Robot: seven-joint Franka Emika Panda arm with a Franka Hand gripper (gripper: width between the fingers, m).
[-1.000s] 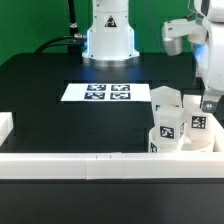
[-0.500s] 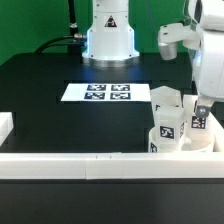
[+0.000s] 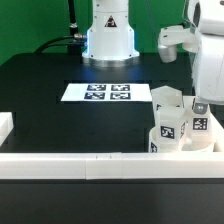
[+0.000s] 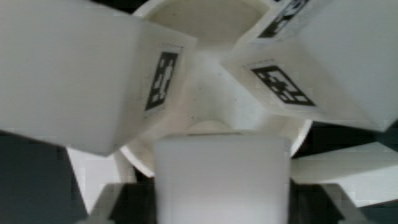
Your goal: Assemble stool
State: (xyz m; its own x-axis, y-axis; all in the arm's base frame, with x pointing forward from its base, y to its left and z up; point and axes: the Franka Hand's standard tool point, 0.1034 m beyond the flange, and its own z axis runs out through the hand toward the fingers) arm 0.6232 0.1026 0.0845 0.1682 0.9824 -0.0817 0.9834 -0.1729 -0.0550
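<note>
The stool parts crowd the front corner on the exterior view's right. Tagged white leg blocks stand there (image 3: 166,101) (image 3: 166,128), and the round seat (image 3: 186,147) lies among them. My gripper (image 3: 201,108) is down over the rightmost leg block (image 3: 200,126). In the wrist view that leg block (image 4: 217,165) fills the gap of the gripper (image 4: 217,205), with a dark finger pressed to each side. Two more tagged legs (image 4: 89,80) (image 4: 317,60) lean beyond it, and the curved seat rim (image 4: 199,18) shows behind them.
The marker board (image 3: 97,92) lies flat at mid table. A long white border rail (image 3: 80,161) runs along the front edge, with a short rail piece (image 3: 6,126) on the exterior view's left. The robot base (image 3: 108,38) stands at the back.
The arm has shifted a little to the exterior view's left and come down, bringing the gripper lower onto the rightmost leg block. The parts have stayed in place.
</note>
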